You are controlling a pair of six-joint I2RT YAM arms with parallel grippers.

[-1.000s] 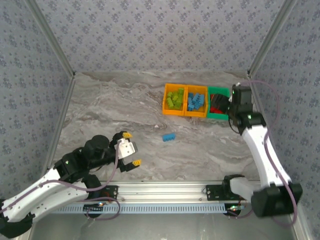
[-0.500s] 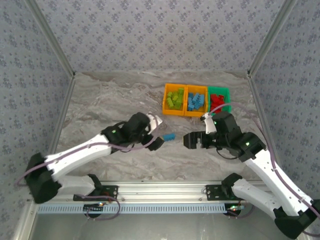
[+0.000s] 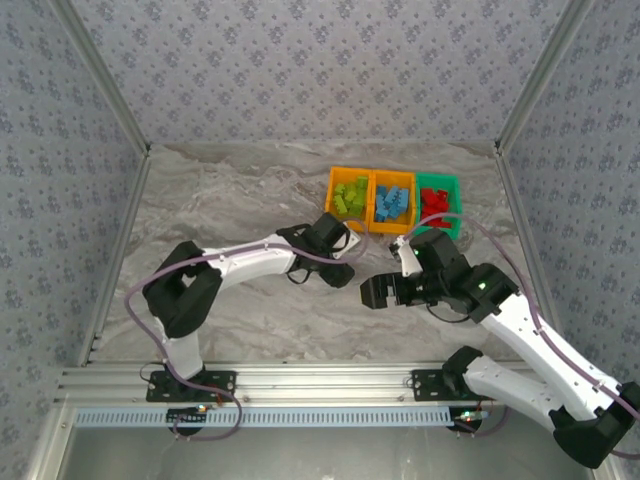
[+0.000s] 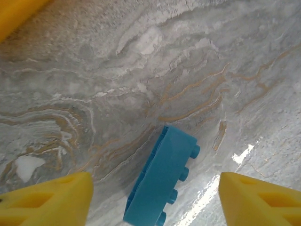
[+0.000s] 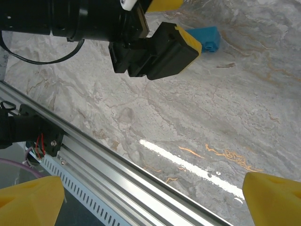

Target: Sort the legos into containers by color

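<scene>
One light blue lego lies on its side on the marble table, studs pointing right. My left gripper hangs just above it, open, a yellow fingertip on each side and neither touching it. From above, the left gripper covers that brick. The right wrist view shows the same blue lego beside the left gripper's finger. My right gripper hovers open and empty, close to the right of the left one. Three containers stand at the back: an orange bin with green legos, an orange bin with blue legos, a green bin with red legos.
The aluminium rail runs along the near table edge, and it runs diagonally across the lower left of the right wrist view. A corner of an orange bin sits at the top left of the left wrist view. Patterned walls enclose the table.
The left arm swung from the near left out over the blue lego and its jaws have narrowed. The right arm came back from the green bin to mid-table, then shifted slightly left.
</scene>
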